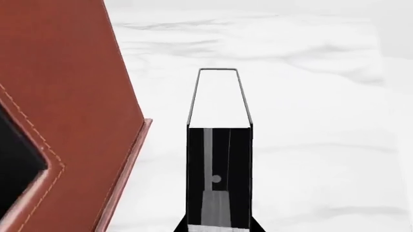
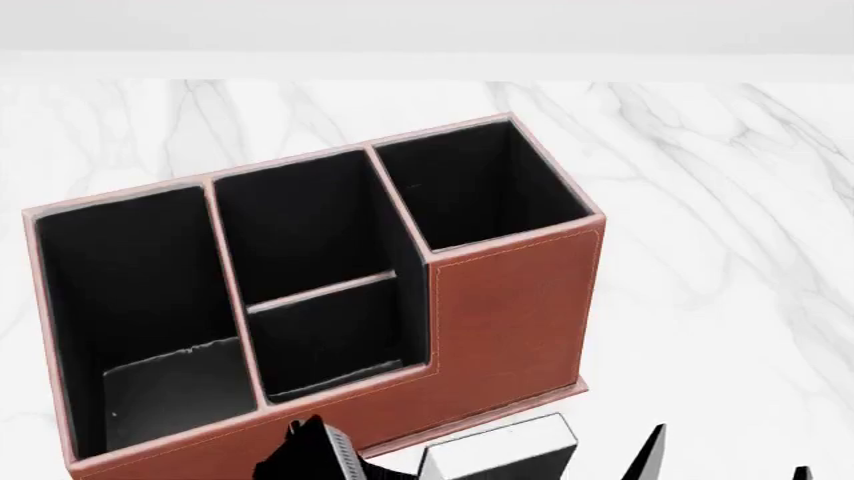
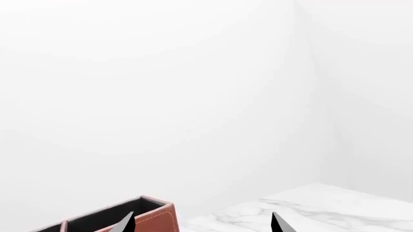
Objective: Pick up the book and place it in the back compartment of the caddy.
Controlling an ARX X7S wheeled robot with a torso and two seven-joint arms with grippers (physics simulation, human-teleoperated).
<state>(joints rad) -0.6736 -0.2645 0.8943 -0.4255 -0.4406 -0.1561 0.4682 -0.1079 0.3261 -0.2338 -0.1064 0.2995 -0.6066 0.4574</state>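
Note:
The reddish-brown caddy (image 2: 514, 300) stands on the marble table, its low-cut wall toward me. The back compartment (image 2: 327, 335) is the tall black-lined cell at the caddy's right end and shows nothing inside. My left gripper (image 2: 320, 455) is at the bottom edge, in front of the caddy. In the left wrist view it (image 1: 219, 228) is shut on the black book (image 1: 219, 154), which sticks out ahead beside the caddy's outer wall (image 1: 65, 96). The book's white page edge (image 2: 501, 450) shows just below the caddy's base. My right gripper (image 3: 201, 224) is open and empty, right of the book.
The white marble tabletop (image 2: 721, 200) stretches to the right of and behind the caddy. A pale wall stands behind the table. The caddy's far corner (image 3: 152, 217) shows in the right wrist view. The left tall cell holds a grey sheen at its bottom (image 2: 174, 385).

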